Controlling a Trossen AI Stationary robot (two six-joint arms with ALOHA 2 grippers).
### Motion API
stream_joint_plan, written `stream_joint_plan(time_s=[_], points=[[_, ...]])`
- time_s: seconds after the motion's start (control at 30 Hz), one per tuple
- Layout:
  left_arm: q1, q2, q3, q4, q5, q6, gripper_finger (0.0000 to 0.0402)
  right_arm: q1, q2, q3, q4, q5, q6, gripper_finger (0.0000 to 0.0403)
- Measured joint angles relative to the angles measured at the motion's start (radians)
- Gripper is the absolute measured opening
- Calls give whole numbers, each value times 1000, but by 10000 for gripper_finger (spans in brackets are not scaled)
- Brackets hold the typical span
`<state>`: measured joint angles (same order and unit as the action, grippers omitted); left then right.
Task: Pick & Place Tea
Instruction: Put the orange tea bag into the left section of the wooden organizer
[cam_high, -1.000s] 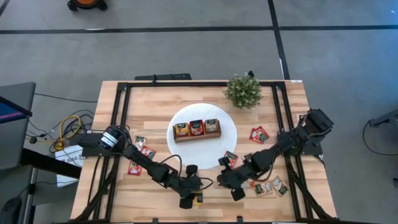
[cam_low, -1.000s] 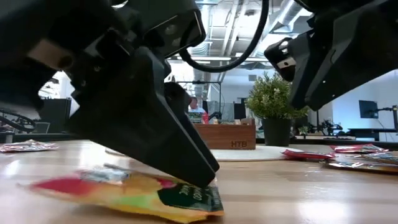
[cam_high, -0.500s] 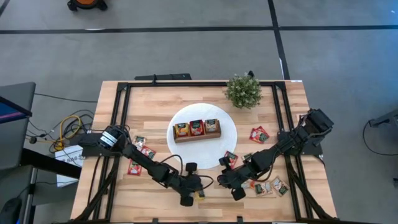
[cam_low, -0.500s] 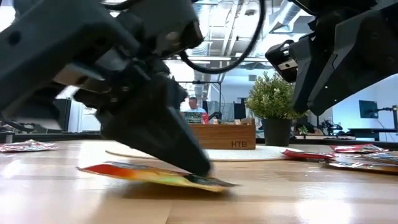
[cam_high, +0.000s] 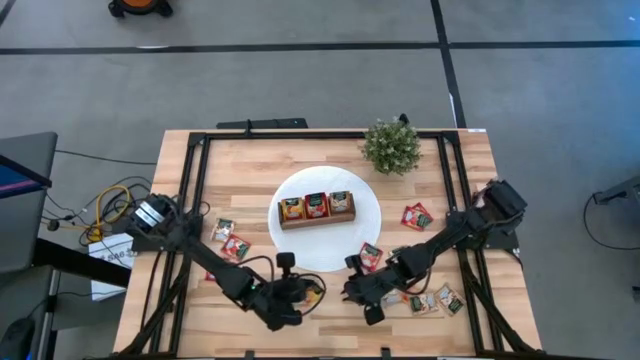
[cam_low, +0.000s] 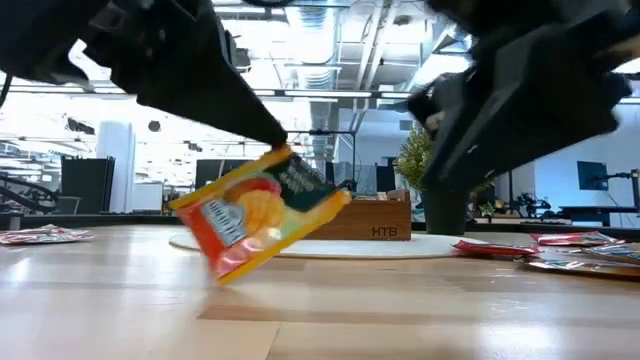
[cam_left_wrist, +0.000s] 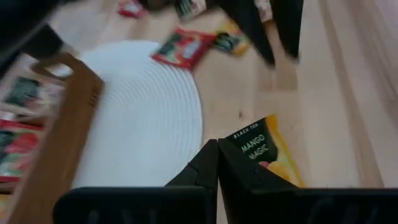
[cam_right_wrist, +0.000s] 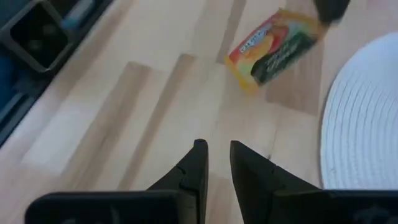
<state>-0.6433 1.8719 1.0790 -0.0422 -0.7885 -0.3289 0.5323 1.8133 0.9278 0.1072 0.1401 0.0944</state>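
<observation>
Wooden box (cam_high: 317, 210), white disc (cam_high: 300, 245), plant (cam_high: 391, 146)

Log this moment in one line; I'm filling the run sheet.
left tool: shut on tea sachet, lifted off table | right tool: empty, near white disc

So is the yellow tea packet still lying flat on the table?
No, the left gripper holds the tea packet tilted above the table.
</observation>
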Motion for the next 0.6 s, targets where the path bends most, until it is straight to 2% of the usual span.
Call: stream_joint_plan(time_s=[0.2,0.4,0.5,0.6], points=[[-38,0,0,-1,-108,-50,0,-69,82,0,162,-63,135,83],[-52,0,0,0,-164,-53,0,-93,148,0,343,-72,145,126],[-52,0,1,3,-167,-53,0,-93,168,0,408,-47,144,122],[-52,0,2,6,-171,-55,0,-93,169,0,431,-15,142,92]])
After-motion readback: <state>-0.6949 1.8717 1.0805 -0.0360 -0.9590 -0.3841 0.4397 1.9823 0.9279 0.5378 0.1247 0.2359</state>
